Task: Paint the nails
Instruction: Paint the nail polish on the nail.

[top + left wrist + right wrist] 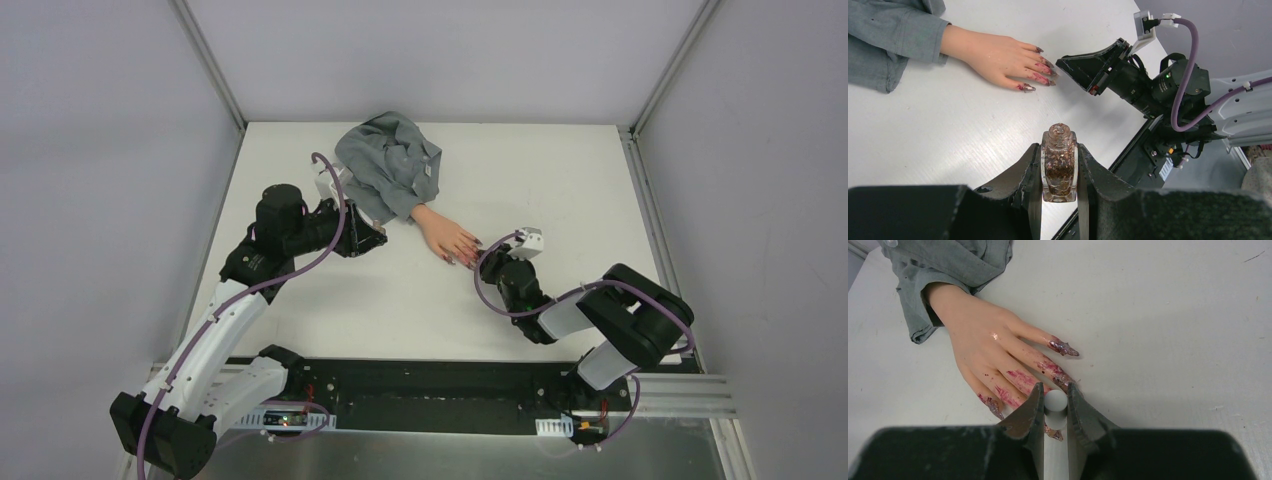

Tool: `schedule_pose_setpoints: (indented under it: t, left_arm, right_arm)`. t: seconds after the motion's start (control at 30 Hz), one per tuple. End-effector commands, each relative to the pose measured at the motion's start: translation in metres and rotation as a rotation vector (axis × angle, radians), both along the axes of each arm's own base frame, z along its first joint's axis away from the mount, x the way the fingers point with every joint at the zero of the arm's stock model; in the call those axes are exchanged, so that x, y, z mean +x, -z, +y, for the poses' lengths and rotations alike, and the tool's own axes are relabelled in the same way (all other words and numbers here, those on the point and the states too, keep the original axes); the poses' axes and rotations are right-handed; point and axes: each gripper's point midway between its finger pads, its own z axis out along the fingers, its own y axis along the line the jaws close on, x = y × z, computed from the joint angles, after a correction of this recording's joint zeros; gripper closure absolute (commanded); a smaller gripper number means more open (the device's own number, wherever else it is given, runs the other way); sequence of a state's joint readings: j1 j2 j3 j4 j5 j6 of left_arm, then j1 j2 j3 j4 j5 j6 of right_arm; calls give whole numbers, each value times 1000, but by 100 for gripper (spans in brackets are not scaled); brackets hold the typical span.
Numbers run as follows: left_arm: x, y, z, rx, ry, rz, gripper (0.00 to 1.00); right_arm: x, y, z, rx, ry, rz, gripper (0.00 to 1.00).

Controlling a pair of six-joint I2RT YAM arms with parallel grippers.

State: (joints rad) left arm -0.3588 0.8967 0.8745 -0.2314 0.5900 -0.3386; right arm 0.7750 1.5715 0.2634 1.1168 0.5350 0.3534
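Note:
A peach fake hand with a grey sleeve lies palm down at mid table. Its pointed purplish-red nails are smeared, and red streaks run up the fingers. The nails also show in the left wrist view. My right gripper is shut on a white cap, held right over the middle fingertips; its brush is hidden. My left gripper is shut on an uncapped glass bottle of glittery brown-red polish. It holds the bottle upright left of the hand, beside the sleeve.
The black rail with both arm bases runs along the table's near edge. Grey walls close in the white table on three sides. The right arm reaches in from the right, close to the fingertips.

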Motion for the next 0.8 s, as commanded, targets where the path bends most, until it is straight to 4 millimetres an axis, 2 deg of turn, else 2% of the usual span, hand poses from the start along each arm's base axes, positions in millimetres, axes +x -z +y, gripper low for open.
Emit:
schedule_pose_setpoints:
  t: [0.0,0.77]
  left_arm:
    - [1,-17,0,-13,6,-60,100]
    - [1,-19,0,-15,6,-65,100]
  right_arm:
    - [1,-6,-3,0,15,-27,100]
    - [0,-4,4,-29,-1,-34,100]
